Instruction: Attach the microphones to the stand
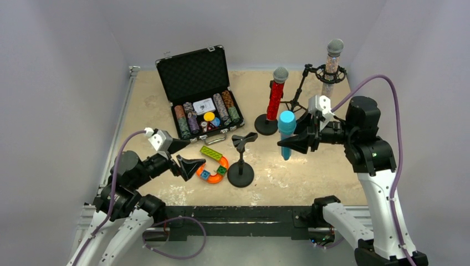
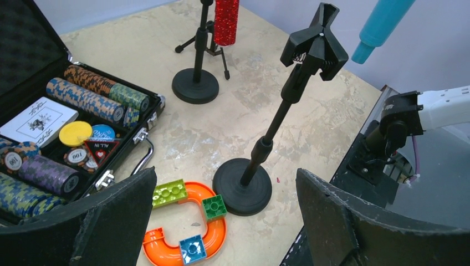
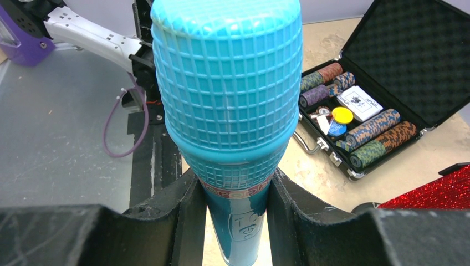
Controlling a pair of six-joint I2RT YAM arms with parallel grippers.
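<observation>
Right wrist shows light-blue microphone (image 3: 227,111) with moulded grid head.

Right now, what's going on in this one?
The right gripper is shut on the light-blue microphone, held upright above the table, to the right of the empty stand. The red glitter microphone and silver-pink microphone are already mounted farther back. The left gripper hangs open, holding nothing.
</observation>
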